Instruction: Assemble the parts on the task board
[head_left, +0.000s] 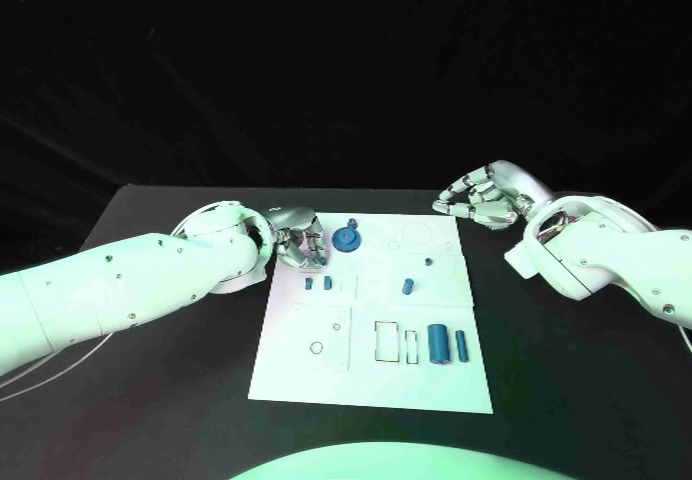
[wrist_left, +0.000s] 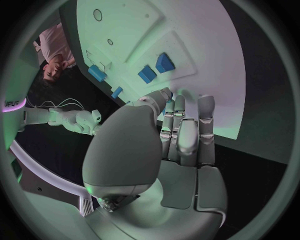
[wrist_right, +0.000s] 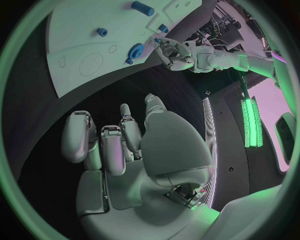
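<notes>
On the task board, two blue cylinders are seen lying at 5 o'clock, small blue pieces at centre. At 11 o'clock the left hand is placed beside the blue gear; its grip cannot be told. The right hand, at 1 o'clock, is held off-board, fingers curled, empty. Gear seating is judged in hand; careful alignment is needed next.

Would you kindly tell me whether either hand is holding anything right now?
Neither. The left hand sits beside the blue gear; contact cannot be told. The right hand is curled on nothing.
</notes>
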